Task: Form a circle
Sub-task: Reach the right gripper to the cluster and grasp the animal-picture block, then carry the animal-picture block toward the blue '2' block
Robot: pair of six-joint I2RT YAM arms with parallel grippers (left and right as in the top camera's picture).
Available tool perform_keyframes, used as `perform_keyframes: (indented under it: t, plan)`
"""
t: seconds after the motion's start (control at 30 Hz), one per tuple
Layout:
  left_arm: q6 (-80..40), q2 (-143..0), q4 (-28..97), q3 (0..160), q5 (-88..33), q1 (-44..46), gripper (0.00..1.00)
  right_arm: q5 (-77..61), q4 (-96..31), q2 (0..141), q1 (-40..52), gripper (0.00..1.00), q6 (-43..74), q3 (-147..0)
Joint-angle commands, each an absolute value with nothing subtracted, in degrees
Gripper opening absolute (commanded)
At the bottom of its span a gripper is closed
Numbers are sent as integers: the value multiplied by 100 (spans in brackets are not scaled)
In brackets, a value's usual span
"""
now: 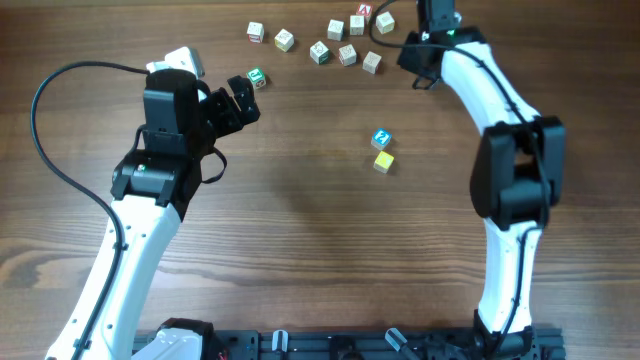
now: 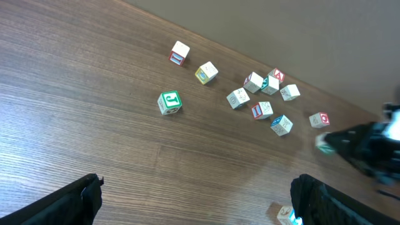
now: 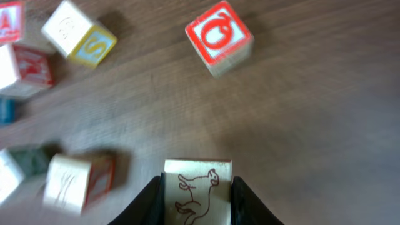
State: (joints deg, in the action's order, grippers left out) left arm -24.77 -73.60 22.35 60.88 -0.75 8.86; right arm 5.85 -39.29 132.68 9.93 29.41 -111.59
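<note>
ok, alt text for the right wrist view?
The right gripper pinches the animal cube at bottom centre, a finger against each side, above the wood table. The red-letter cube lies apart above it. Other cubes, some blurred, sit at left.

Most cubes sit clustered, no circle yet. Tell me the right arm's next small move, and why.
Probably a short sideways carry. The right gripper clamps both sides of the animal-print cube, already lifted off the table, with a red-printed cube nearby. Keeping it raised should avoid dragging it while carrying it toward the blue cube and yellow cube.
</note>
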Motion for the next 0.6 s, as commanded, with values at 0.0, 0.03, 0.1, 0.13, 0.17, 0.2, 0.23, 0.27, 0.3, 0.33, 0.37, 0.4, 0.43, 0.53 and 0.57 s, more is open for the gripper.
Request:
perform_keyframes:
  t: [0.0,0.03,0.1,0.13,0.17,0.2,0.23,0.27,0.3,0.33,0.37,0.4,0.43,0.53,0.57]
  plan:
    - [-2536,-7330,2217,6075,-60,851,100,593,-4692,12549,947,19,2121,-11271]
    - [-2536,-7330,2217,6075,-60,851,100,499,-4958,12540,947,18,1719,-11271]
    - [-2536,-7330,2217,6075,-62,851,100,362,-5489,12543,947,16,1004,-11198]
    - [-2536,-7330,2217,6075,-60,851,100,311,-5712,12543,947,16,799,-11078]
    - [-2536,-7330,2217,6075,-60,851,100,272,-5942,12543,947,15,681,-11015]
    - [-2536,-7330,2217,6075,-60,851,100,233,-6322,12543,947,12,598,-10980]
    - [-2536,-7330,2217,6075,-60,851,100,187,-6549,12540,945,10,598,-10967]
    - [-2534,-7330,2217,6075,-60,851,100,158,-6779,12534,945,9,596,-10967]
    - [-2534,-7330,2217,6075,-60,851,100,165,-7140,12477,945,7,593,-10969]
    - [-2534,-7330,2220,6075,-60,851,100,165,-7332,12418,943,6,593,-10969]
    - [-2534,-7330,2222,6075,-60,851,100,165,-7524,12339,941,5,600,-10969]
    - [-2534,-7330,2222,6075,-60,851,100,165,-7714,12223,941,5,602,-10969]
    - [-2532,-7330,2226,6075,-60,851,100,167,-7872,12081,941,5,611,-10969]
    - [-2532,-7330,2270,6075,-58,851,100,283,-8488,11181,932,5,668,-10969]
    - [-2532,-7330,2292,6075,-58,851,100,388,-8691,10715,930,5,834,-10969]
